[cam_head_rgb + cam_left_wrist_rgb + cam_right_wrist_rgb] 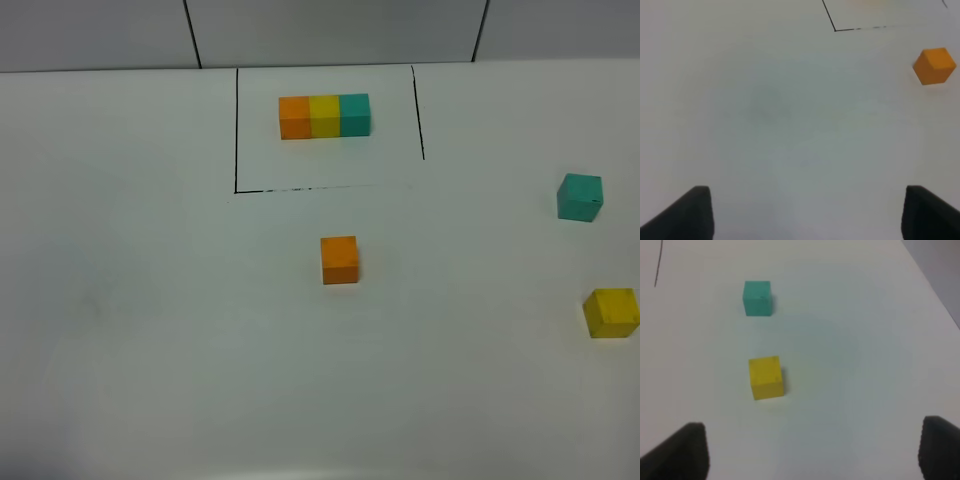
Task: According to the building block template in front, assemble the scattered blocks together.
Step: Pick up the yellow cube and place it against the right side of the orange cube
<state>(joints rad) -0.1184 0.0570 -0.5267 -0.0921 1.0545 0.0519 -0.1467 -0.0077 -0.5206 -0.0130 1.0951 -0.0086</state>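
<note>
A black-line frame (237,130) on the white table (150,300) encloses 1 building block template (324,116): 3 joined cubes, orange, yellow, teal. The 3 scattered blocks lie loose: 1 small orange cube (340,260) at 6 o'clock from it, then 1 small teal cube (580,196) and 1 small yellow cube (611,313) around 3 o'clock of the orange. The left gripper (807,215) and right gripper (812,452) each hover spread apart, empty

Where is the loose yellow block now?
Exterior high view: the yellow block sits far right, apart from and nearer the camera than the teal block.
</note>
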